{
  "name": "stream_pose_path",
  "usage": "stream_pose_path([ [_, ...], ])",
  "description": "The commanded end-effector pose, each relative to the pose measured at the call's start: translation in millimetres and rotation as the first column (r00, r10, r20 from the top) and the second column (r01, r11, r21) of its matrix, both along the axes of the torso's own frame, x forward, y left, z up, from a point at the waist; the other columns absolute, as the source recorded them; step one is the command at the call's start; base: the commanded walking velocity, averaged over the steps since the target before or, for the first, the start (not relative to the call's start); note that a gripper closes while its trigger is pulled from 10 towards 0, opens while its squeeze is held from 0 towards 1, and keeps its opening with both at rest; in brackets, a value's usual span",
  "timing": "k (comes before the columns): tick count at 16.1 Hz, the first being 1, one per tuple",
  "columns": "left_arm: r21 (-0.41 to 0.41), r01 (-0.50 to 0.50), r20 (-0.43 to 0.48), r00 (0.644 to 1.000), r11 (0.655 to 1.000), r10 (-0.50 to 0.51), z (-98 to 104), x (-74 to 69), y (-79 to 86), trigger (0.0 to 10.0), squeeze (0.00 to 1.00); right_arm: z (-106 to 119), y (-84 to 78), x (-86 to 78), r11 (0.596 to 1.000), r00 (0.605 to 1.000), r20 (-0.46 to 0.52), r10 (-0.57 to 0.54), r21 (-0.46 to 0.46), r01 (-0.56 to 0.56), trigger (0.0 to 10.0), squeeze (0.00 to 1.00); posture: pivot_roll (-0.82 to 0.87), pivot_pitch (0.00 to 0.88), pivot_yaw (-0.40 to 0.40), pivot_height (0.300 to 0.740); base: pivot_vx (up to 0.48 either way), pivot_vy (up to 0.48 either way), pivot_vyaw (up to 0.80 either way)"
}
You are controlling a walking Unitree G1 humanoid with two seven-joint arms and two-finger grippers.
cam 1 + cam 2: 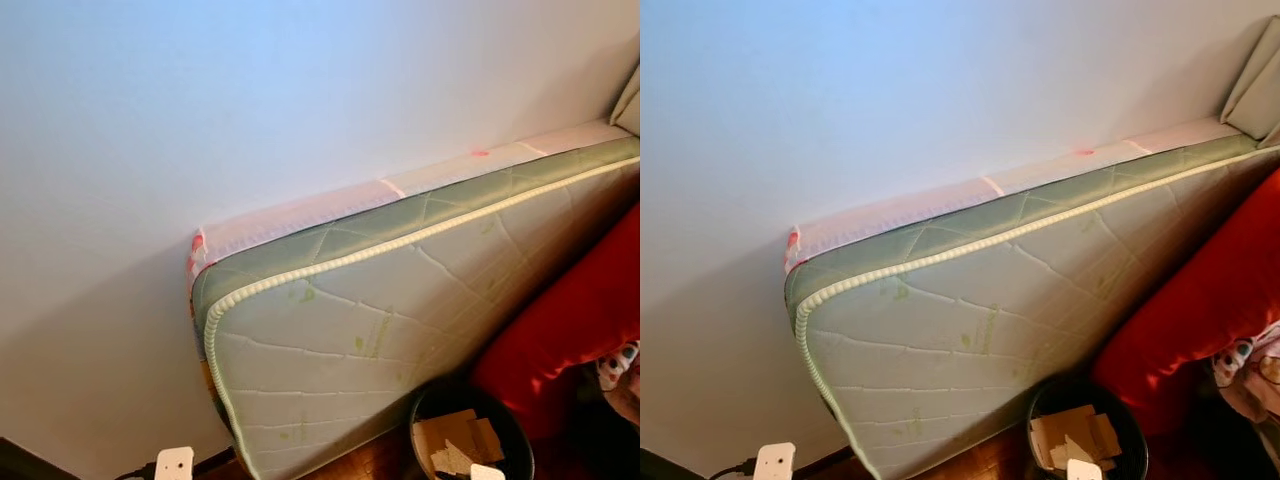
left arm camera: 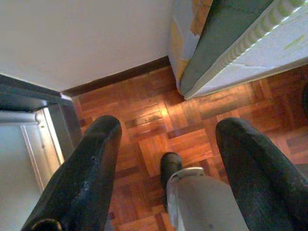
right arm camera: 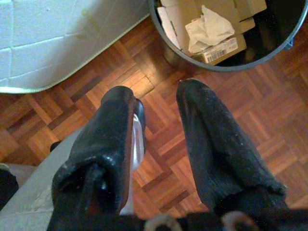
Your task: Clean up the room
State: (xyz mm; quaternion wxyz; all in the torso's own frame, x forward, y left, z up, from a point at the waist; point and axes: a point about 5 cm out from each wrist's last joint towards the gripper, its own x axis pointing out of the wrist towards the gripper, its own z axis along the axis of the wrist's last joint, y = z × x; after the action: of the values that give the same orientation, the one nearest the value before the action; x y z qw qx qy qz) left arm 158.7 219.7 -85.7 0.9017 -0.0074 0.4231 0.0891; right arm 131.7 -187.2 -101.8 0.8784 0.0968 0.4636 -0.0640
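Observation:
A black round bin [image 1: 470,432] stands on the parquet floor at the lower right, holding cardboard pieces [image 3: 211,29] and crumpled white paper [image 3: 207,26]. My right gripper [image 3: 154,91] hangs open above the floor a short way from the bin's rim [image 3: 166,45], with nothing between its fingers. Over bare parquet [image 2: 144,120] near the mattress corner [image 2: 192,72], my left gripper [image 2: 168,127] is also open and empty.
A pale quilted mattress [image 1: 400,320] leans on its long edge against the white wall [image 1: 250,100]. A red cushioned piece [image 1: 570,320] sits to its right, with patterned cloth [image 1: 618,368] beside it. The white piece at the lower left is part of my left gripper. A metal frame [image 2: 43,125] stands by the left arm.

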Motion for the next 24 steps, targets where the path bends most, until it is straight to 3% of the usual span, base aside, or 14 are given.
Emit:
stream_pose_path([
  [1,-0.029,0.046,0.004,0.999,0.999,-0.046,9.5,31.4,-11.7,10.0,0.0,38.8,-12.3,87.7,0.998,0.993,0.101,0.062,-0.017,-0.061,10.0,0.0,0.1,0.0,-0.122,0.74,0.0,-0.416,-0.69],
  [7,-0.022,0.034,0.012,0.999,0.999,-0.034,11.0,34.4,-11.7,10.0,0.0,41.0,-14.2,91.0,0.997,0.992,0.105,0.07,-0.037,-0.067,10.0,0.0,0.1,0.0,-0.131,0.74,0.0,-0.42,-0.66],
  [14,-0.015,0.047,0.013,0.999,0.999,-0.047,11.7,35.4,-11.2,10.0,0.0,42.0,-13.5,92.5,0.996,0.99,0.117,0.08,-0.035,-0.077,10.0,0.0,0.1,0.0,-0.128,0.74,0.0,-0.419,0.0],
  [19,-0.014,0.048,0.017,0.999,0.999,-0.047,12.0,35.8,-11.3,10.0,0.0,41.7,-14.0,92.1,0.997,0.991,0.11,0.074,-0.037,-0.071,10.0,0.0,0.1,0.0,-0.13,0.74,0.0,-0.418,-0.69],
  [24,-0.015,0.045,0.016,0.999,0.999,-0.045,11.9,35.9,-11.5,10.0,0.0,42.6,-14.4,93.1,0.998,0.99,0.127,0.059,-0.034,-0.056,10.0,0.0,0.09,0.0,-0.131,0.74,0.0,-0.409,0.0],
])
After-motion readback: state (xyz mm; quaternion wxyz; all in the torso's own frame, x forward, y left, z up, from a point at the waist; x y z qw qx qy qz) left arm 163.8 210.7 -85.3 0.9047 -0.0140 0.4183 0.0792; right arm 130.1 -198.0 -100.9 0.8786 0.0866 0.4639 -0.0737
